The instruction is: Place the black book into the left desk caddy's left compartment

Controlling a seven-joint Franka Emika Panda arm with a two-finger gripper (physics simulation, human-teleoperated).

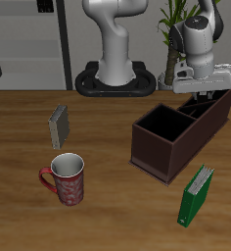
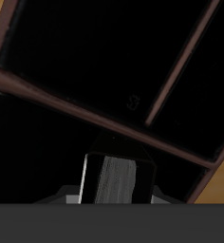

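The left desk caddy (image 1: 172,154), a long dark maroon-brown box with dividers, stands on the table. My gripper (image 1: 200,96) hangs over its far end, above the undivided end compartment. It is shut on the black book (image 2: 118,178), which shows edge-on in the wrist view, with its pale page edges between dark covers. The book hangs straight down into the caddy's dark inside, just beside a divider (image 2: 104,112). In the exterior view the book is mostly hidden by the gripper and the caddy's walls.
A grey book (image 1: 59,125) stands farther off on the table. A red patterned mug (image 1: 67,179) stands near the front edge. A green book (image 1: 197,196) stands in front of the caddy. The robot's base (image 1: 115,78) is at the back.
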